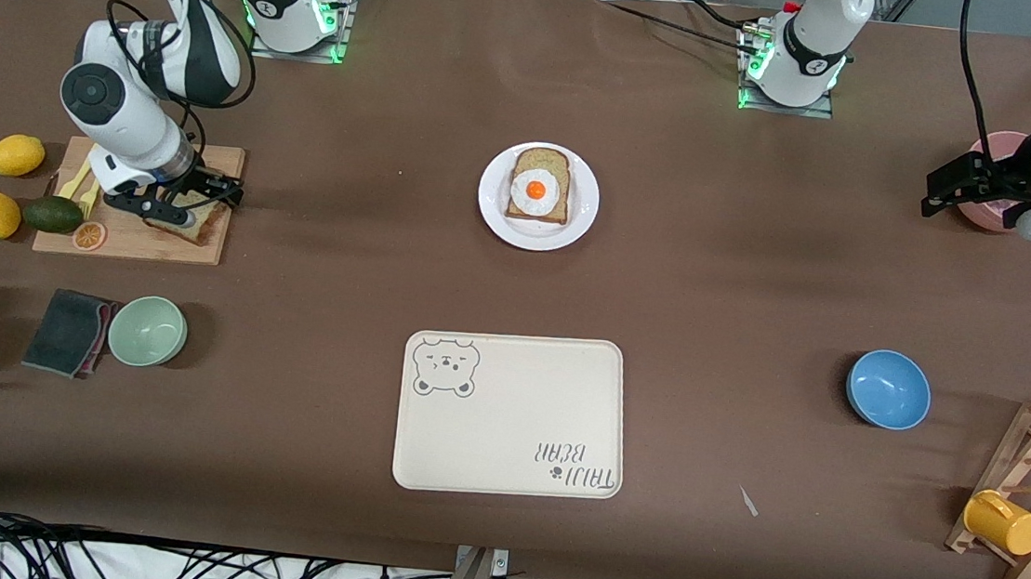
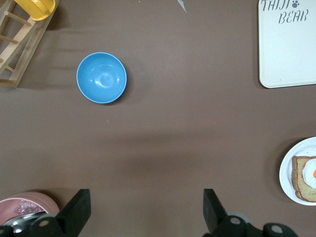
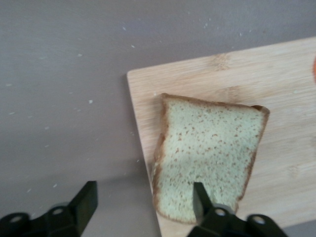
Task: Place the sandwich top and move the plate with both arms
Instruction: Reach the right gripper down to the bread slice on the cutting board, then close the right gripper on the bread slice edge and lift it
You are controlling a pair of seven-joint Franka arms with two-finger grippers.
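The sandwich top (image 1: pixel 196 226), a plain speckled bread slice, lies on the wooden cutting board (image 1: pixel 142 243) at the right arm's end of the table. My right gripper (image 1: pixel 194 202) is open just above it. In the right wrist view (image 3: pixel 144 202) one finger is over the slice (image 3: pixel 210 153) and the other over bare table beside the board (image 3: pixel 276 89). The white plate (image 1: pixel 493 208) sits mid-table and bears the slice with the fried egg (image 1: pixel 539 195). My left gripper (image 1: pixel 937 191) is open and empty over the table beside a pink bowl; its wrist view (image 2: pixel 145 210) shows the plate's edge (image 2: pixel 287 170).
Two lemons (image 1: pixel 17 154), an avocado (image 1: pixel 53 214) and a citrus slice (image 1: pixel 89 236) are at the board. A green bowl (image 1: pixel 148 330), a dark cloth (image 1: pixel 67 331), the bear-print tray (image 1: pixel 512 415), a blue bowl (image 1: pixel 888 388), a pink bowl (image 1: pixel 994 149) and a rack with a yellow mug (image 1: pixel 1004 522) stand around.
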